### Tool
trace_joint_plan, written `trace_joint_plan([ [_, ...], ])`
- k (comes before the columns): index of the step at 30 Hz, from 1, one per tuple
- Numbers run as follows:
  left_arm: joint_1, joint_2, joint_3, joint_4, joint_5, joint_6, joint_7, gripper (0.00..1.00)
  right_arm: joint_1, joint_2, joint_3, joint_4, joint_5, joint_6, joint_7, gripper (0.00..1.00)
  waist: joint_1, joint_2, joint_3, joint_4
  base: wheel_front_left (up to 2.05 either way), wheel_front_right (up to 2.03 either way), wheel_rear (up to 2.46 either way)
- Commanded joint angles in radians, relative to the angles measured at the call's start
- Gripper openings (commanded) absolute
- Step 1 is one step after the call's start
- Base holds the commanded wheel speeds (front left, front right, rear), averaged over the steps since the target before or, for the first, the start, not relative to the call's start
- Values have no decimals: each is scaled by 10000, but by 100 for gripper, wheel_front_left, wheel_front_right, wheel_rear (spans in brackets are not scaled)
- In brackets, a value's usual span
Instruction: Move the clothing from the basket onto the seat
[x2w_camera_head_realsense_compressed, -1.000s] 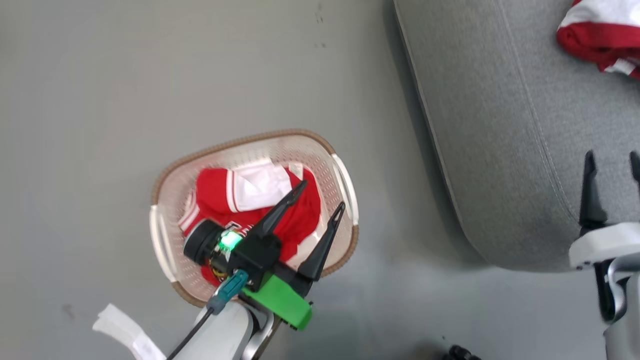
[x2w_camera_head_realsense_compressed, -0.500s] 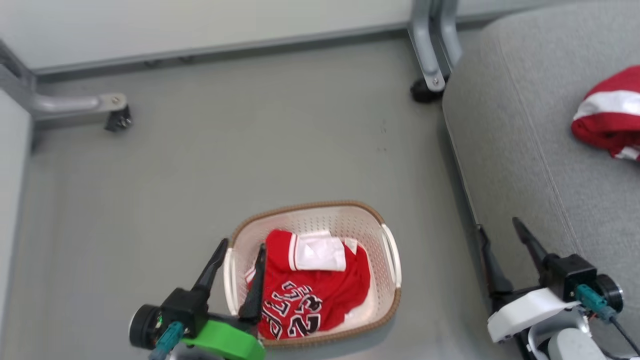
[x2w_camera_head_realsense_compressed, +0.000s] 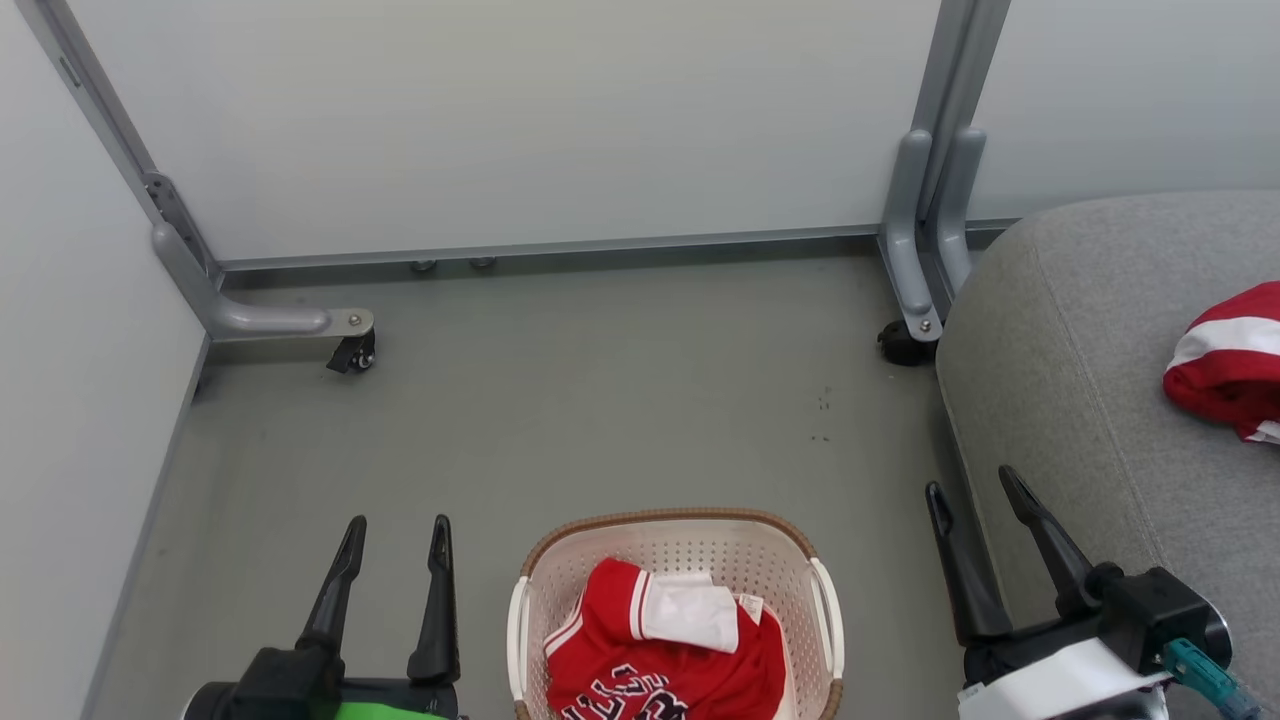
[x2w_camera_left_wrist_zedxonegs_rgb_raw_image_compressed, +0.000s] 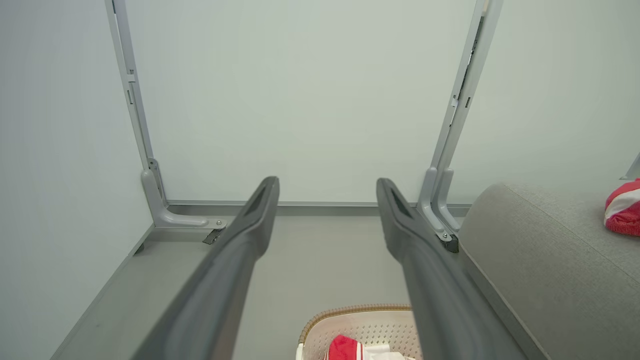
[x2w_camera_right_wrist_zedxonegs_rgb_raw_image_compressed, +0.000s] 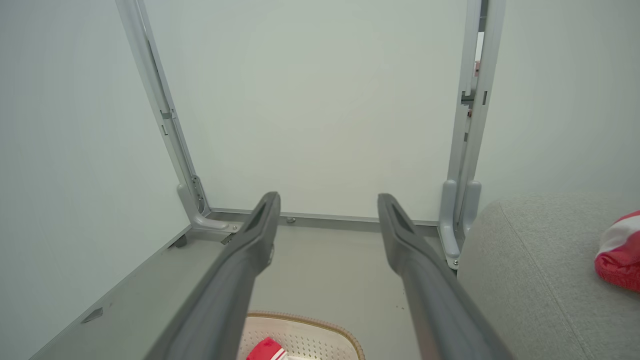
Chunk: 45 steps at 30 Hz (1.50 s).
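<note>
Grey floor; castored partition legs beyond basket.

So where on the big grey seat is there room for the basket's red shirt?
The big grey fabric seat is bare from its rounded corner across to the crumpled red-and-white garment. The grey floor between wall and cream perforated basket is bare too. The basket itself is crowded.

A crumpled red jersey fills the cream basket at bottom centre; another red garment lies on the grey seat at right.
</note>
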Motion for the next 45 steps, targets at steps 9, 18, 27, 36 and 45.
trace_joint_plan([
  [9,1216,-10,-97,-477,7,233,-3,100,1281,83,-218,-149,258,-18,-20,100,1,0,-590,-91,0,0,0],
  [18,1333,-6,-109,-397,111,210,-2,100,1417,116,-95,-72,221,-18,-20,100,1,0,-605,-217,0,0,0],
  [27,1211,-7,-169,-345,140,266,-3,100,1346,58,-69,-75,200,-18,-20,100,1,0,-531,-294,0,0,0],
  [36,1170,-7,-213,-267,162,270,-2,100,1280,31,-18,14,275,-18,-20,100,1,0,-616,-342,0,0,0],
  [45,1157,-7,-292,-255,140,325,-2,100,1265,59,30,-3,292,-18,-20,100,1,0,-645,-409,0,0,0],
])
